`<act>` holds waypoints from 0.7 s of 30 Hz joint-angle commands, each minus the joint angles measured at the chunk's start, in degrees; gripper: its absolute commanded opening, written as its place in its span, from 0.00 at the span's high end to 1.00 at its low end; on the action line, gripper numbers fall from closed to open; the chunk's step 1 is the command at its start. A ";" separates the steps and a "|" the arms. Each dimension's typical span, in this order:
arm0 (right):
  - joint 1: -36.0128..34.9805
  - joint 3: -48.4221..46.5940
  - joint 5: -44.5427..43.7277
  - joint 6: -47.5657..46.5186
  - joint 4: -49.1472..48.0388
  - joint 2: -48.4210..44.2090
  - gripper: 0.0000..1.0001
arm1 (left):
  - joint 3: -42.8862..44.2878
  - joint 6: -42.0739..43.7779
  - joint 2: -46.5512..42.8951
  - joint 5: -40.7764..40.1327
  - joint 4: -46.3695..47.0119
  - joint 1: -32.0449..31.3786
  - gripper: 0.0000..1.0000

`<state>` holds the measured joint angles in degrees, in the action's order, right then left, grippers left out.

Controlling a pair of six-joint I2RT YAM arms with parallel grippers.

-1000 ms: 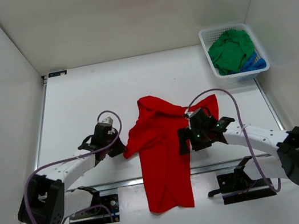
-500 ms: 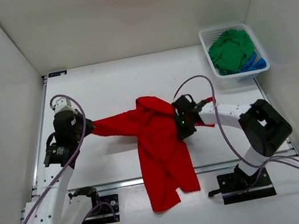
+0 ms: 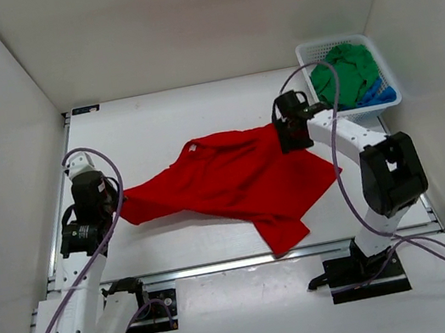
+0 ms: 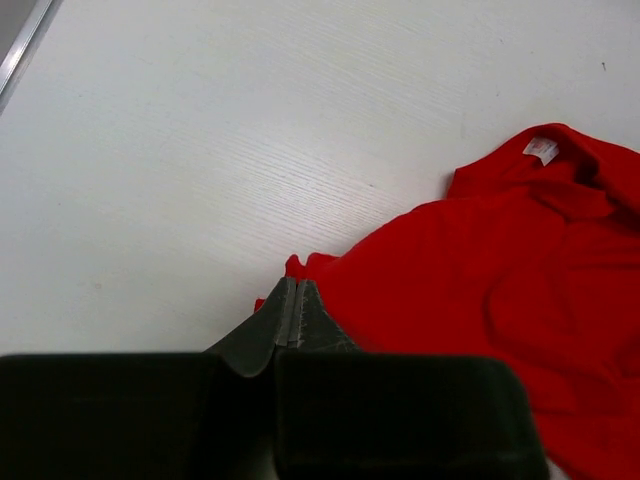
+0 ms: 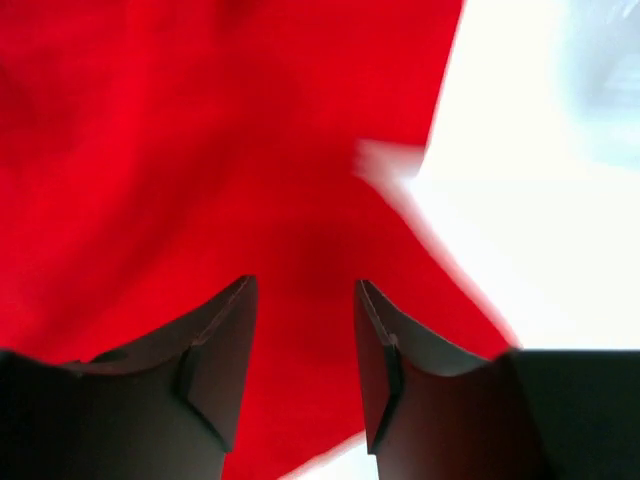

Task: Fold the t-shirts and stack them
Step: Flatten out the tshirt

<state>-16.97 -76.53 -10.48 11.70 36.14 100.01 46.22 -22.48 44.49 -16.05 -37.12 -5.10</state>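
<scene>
White worktop [image 3: 155,126] bears the red t-shirt [image 3: 233,177] lying left-right, my left gripper [image 4: 293,310] clamping its left end, my right gripper [image 5: 305,283] spread above.

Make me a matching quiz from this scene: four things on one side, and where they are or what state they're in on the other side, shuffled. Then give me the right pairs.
Things:
1. red t-shirt
2. green t-shirt
3. left hand
4. right hand

Places or states:
A. bunched in the white basket
B. open, over red cloth
C. spread out on the table
D. shut on the edge of the red cloth

Pairs: 1-C, 2-A, 3-D, 4-B
</scene>
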 commanded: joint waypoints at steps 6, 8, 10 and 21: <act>-10.09 26.14 6.42 6.92 2.18 -22.89 0.59 | -2.62 0.42 -2.12 1.28 0.30 -0.44 1.00; -11.50 31.15 8.89 10.25 2.00 -27.92 0.58 | -3.41 0.16 -2.39 1.46 0.48 -0.96 1.00; -12.12 35.99 9.95 12.11 1.74 -33.27 0.56 | -3.41 -0.28 -2.91 2.08 0.91 -1.31 1.00; -13.61 45.76 18.91 15.45 -1.51 -36.38 0.41 | -5.88 -2.04 -3.79 4.28 1.44 -2.11 1.00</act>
<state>-29.85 -30.83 5.74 25.30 37.95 62.85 40.56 -23.81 42.02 -12.80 -36.86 -7.03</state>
